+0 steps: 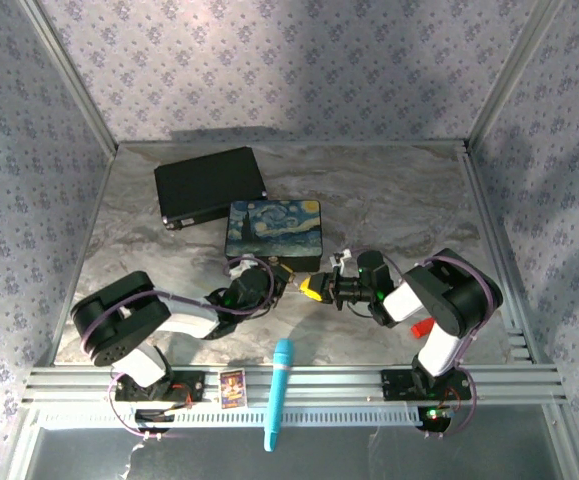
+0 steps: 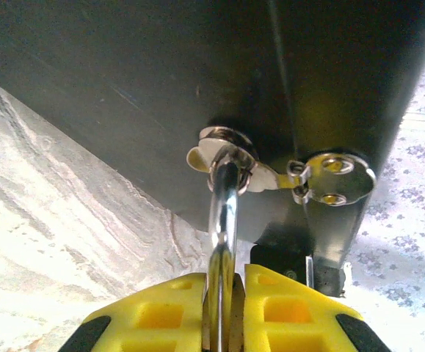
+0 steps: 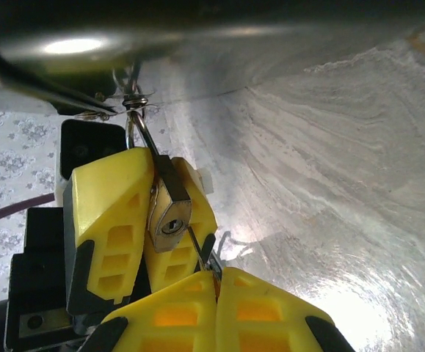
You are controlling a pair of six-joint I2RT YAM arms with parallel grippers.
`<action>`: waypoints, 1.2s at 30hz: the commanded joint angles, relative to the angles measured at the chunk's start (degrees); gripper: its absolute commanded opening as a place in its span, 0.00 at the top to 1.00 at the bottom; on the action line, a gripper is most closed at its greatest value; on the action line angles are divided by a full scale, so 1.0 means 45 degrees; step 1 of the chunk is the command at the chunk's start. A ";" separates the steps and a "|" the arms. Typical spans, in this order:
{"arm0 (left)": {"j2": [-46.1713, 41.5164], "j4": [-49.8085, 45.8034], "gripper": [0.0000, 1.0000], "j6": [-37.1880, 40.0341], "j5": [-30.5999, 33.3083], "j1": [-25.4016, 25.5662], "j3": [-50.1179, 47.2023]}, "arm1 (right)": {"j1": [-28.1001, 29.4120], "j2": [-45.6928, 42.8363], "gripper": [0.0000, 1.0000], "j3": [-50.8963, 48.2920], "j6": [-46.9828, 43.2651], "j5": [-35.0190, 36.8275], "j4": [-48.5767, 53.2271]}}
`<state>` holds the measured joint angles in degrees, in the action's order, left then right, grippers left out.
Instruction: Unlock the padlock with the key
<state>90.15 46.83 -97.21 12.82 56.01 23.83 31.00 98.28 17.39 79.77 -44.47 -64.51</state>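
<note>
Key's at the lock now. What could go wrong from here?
1. The key has its tip just right of the padlock keyway, not clearly in it; pushing may skid it off the face.
2. The right gripper pinches only the key's end, so it may pivot in the grip.
3. The left gripper holds the padlock hanging from the box hasp; side load could drag the box.

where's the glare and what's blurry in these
Right wrist: table blown out bottom right, padlock fairly sharp. Left wrist: shackle glints, table pale at left, near fingers soft. Top: even light, soft shadow on the back wall.
</note>
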 commanded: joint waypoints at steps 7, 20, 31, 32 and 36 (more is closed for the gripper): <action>0.0364 0.1697 1.00 -0.0507 -0.0057 0.0054 -0.0098 | -0.0150 -0.0018 1.00 -0.0204 -0.0018 -0.0364 -0.0587; 0.0201 0.1409 1.00 -0.0385 0.0022 0.0054 -0.0072 | -0.0405 -0.0927 1.00 -0.0413 -0.0650 -0.0312 0.0392; -0.0116 0.1075 1.00 -0.0048 -0.0057 0.0083 0.0133 | -0.0369 -0.0605 1.00 0.0013 -0.0553 -0.0391 0.0264; -0.0111 0.1161 1.00 -0.0067 -0.0051 0.0093 0.0116 | -0.0358 -0.0627 1.00 0.0059 -0.0581 -0.0406 0.0384; -0.0176 0.1093 1.00 -0.0201 -0.0026 0.0190 0.0170 | -0.0367 -0.0515 1.00 0.0272 -0.0590 -0.0496 0.0500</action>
<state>91.57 49.06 -98.87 12.45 56.10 22.98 29.58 95.04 17.10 78.00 -45.52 -62.63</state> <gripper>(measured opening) 0.134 0.051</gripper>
